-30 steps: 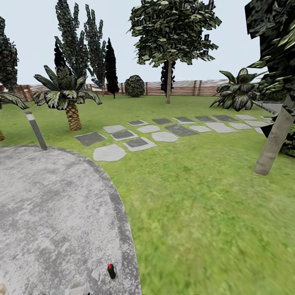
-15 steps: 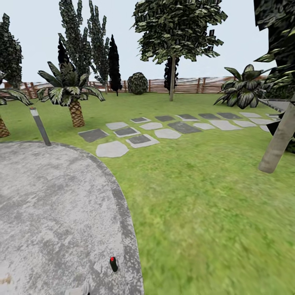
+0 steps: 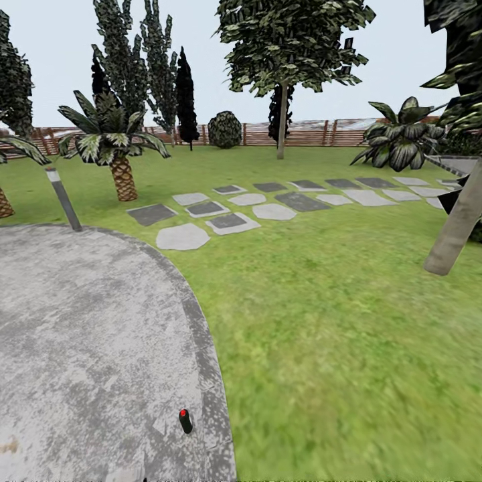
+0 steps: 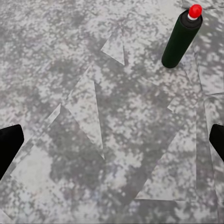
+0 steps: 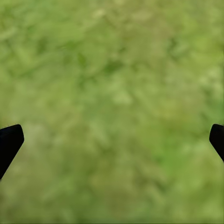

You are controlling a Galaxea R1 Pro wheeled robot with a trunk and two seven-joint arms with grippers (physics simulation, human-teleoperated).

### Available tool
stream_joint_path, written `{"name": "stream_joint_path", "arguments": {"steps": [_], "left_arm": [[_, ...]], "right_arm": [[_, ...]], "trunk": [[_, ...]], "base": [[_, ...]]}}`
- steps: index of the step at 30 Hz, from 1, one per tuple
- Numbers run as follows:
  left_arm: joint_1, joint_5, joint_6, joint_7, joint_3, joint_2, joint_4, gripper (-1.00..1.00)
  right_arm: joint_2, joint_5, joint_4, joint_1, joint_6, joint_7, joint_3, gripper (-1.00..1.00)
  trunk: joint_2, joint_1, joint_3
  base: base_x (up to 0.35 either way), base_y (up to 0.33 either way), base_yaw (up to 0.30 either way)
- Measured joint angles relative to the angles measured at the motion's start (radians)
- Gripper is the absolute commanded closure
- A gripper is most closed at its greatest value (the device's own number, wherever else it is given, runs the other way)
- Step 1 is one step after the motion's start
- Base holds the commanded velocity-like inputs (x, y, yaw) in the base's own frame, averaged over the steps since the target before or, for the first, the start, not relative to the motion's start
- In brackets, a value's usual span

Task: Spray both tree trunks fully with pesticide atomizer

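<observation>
The pesticide atomizer (image 3: pixel 185 420), a slim dark bottle with a red top, stands upright on the grey speckled concrete floor (image 3: pixel 80 321), close to its curved edge by the lawn. In the left wrist view the atomizer (image 4: pixel 182 39) stands ahead of my left gripper (image 4: pixel 112 144) and off to one side, well apart from it. That gripper is open, with bare concrete (image 4: pixel 93 116) between its dark fingertips (image 4: pixel 8 144). My right gripper (image 5: pixel 112 142) is open too, over blurred green grass (image 5: pixel 112 93). A thick pale beige trunk (image 3: pixel 458 231) rises at the lawn's right edge.
Grey stepping stones (image 3: pixel 227 221) cross the lawn (image 3: pixel 335 321) toward the right. A slanted post (image 3: pixel 63 199) and a short palm (image 3: pixel 120 171) stand at the paving's far edge. A thin-trunked tree (image 3: pixel 283 120), dark cone trees and a brown slat fence (image 3: pixel 301 132) close the back.
The whole head view has shifted a little, so the camera has moved. The atomizer now sits slightly higher in the picture, still standing on the concrete.
</observation>
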Motion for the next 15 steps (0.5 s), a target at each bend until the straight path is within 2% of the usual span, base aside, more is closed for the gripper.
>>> {"name": "stream_joint_path", "arguments": {"steps": [15], "left_arm": [[0.0,0.0,0.0,0.0,0.0,0.0,0.0,-1.0]], "right_arm": [[0.0,0.0,0.0,0.0,0.001,0.0,0.0,-1.0]], "trunk": [[-0.105,0.058,-0.07]], "base": [[0.0,0.0,0.0]]}}
